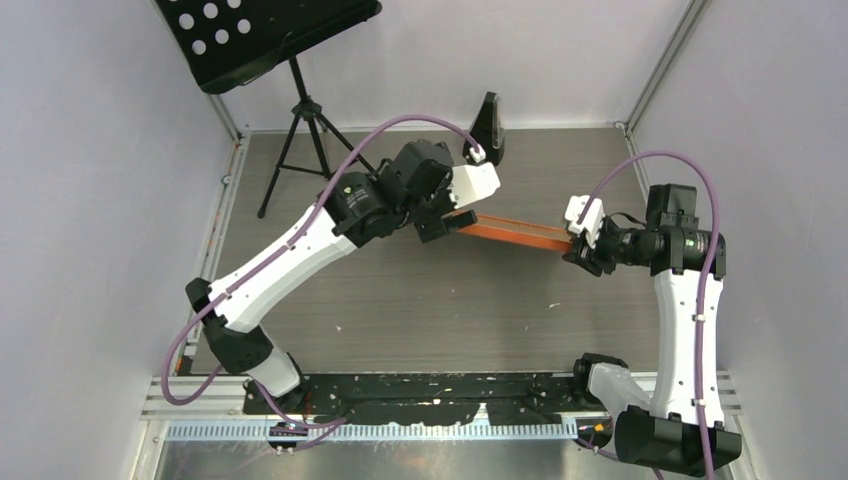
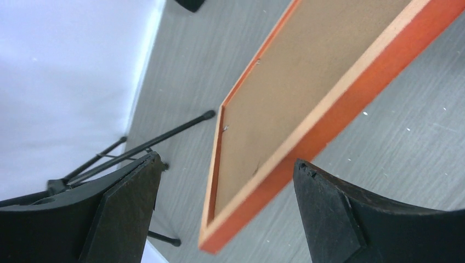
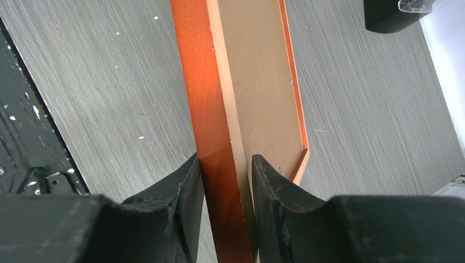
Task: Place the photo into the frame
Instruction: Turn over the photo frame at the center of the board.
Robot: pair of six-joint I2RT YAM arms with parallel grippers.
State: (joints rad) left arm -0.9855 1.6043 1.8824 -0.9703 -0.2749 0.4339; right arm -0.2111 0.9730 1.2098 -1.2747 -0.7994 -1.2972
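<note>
Holding: right gripper [image 3: 226, 164] clamped on frame [image 3: 192, 82] edge, 3 o'clock end.
Left gripper [image 2: 226, 164]: fingers apart, frame's 9 o'clock end between them.
Frame: on edge, brown back [image 2: 307, 71] showing.

The frame [image 3: 211, 109] is glossy copper-orange with a pale tan inner edge. Its backing board [image 2: 307, 71] is plain matte brown. The surface [image 1: 430, 320] is grey with fine wood-grain streaks. The left end effector [image 2: 225, 170] and right end effector [image 3: 225, 164] are black. The music stand [image 1: 260, 35] is black, dotted with round holes.
</note>
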